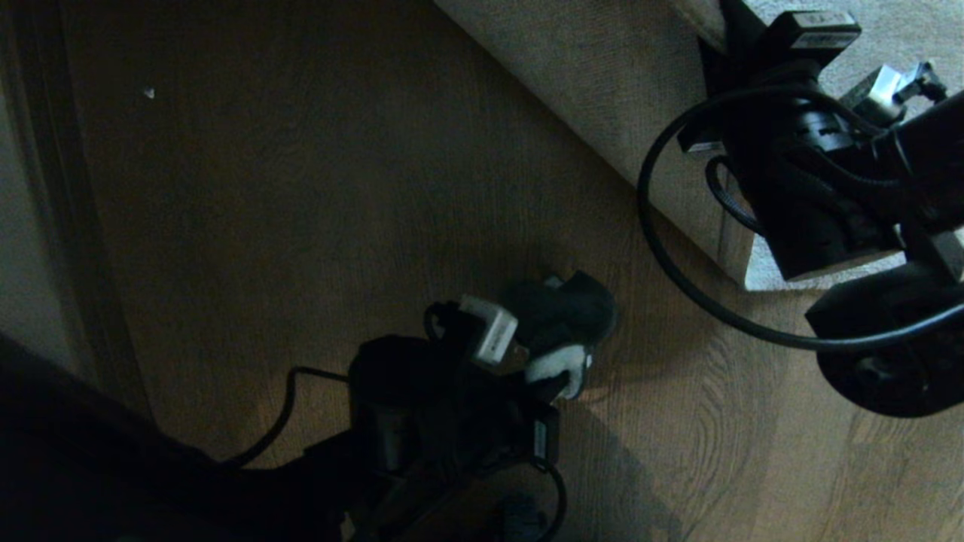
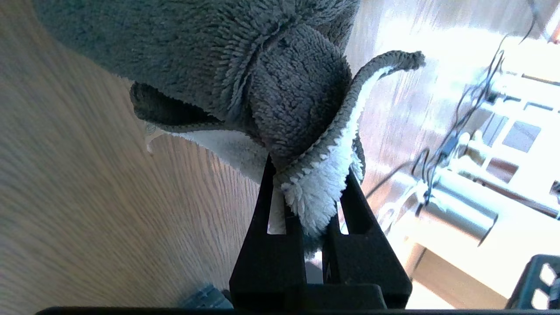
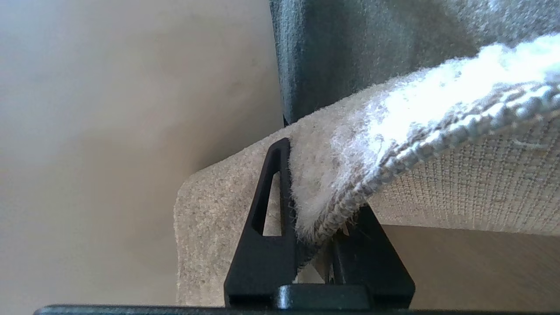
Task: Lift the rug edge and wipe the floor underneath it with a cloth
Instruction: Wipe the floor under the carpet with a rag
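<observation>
The rug (image 1: 602, 90) is folded up at the upper right, its tan woven backing (image 3: 481, 188) turned outward. My right gripper (image 3: 323, 183) is shut on the rug's edge, and in the head view the right gripper (image 1: 734, 34) holds it at the top right. The brown wood floor (image 1: 301, 226) lies bare beside the lifted flap. My left gripper (image 2: 308, 168) is shut on the cloth (image 2: 280, 87), a dark grey-green and white rag. In the head view the cloth (image 1: 568, 316) is bunched low on the floor at the centre, a short way from the rug's corner.
A black cable (image 1: 663, 248) loops from the right arm over the floor near the rug corner. A dark baseboard (image 1: 53, 188) runs along the left. A small white speck (image 1: 148, 92) lies on the floor. Furniture and wires (image 2: 459, 144) show beyond the cloth.
</observation>
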{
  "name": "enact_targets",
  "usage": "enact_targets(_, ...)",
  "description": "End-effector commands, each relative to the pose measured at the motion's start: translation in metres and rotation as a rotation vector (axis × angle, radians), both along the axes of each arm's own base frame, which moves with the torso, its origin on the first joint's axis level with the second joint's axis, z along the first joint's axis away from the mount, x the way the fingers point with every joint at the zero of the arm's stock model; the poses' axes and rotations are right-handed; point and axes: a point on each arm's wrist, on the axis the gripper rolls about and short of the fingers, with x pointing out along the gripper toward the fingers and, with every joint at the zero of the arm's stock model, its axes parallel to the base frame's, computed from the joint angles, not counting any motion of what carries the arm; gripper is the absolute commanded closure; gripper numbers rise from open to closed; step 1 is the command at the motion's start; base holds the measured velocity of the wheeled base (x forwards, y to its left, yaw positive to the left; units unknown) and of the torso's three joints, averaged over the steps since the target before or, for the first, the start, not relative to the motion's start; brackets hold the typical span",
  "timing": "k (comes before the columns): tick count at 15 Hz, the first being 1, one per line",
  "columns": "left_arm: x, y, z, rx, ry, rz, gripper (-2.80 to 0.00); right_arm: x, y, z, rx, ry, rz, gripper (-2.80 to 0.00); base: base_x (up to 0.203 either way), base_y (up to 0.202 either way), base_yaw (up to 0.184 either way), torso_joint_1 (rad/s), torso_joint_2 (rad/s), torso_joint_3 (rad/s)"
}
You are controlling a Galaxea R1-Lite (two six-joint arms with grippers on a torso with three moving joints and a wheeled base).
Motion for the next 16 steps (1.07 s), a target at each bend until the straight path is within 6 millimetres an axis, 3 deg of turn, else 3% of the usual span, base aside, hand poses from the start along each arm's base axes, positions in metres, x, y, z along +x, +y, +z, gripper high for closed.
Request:
enact_targets(1, 0.006, -0.007, -0.014, 0.024, 0.025, 0.005, 0.00, -0.003, -0.003, 0.003, 0.033, -0.038, -0.001, 0.00, 0.000, 0.000, 0.000, 0.000, 0.00, 0.000)
enact_targets(6, 0.032, 0.015, -0.011, 0.008, 0.014, 0.107, 0.00, -0.002, -0.003, 0.003, 0.033, -0.036, 0.000, 0.00, 0.000, 0.000, 0.000, 0.000, 0.00, 0.000)
enact_targets(12, 0.070, 0.079, 0.021, -0.068, -0.060, 0.331, 0.00, -0.001, -0.001, 0.002, 0.032, -0.035, 0.003, 0.00, 0.000, 0.000, 0.000, 0.000, 0.00, 0.000)
enact_targets(16, 0.059, 0.125, 0.034, -0.078, -0.079, 0.445, 0.00, 0.001, 0.000, 0.001, 0.033, -0.034, 0.003, 0.00, 0.000, 0.000, 0.000, 0.000, 0.00, 0.000)
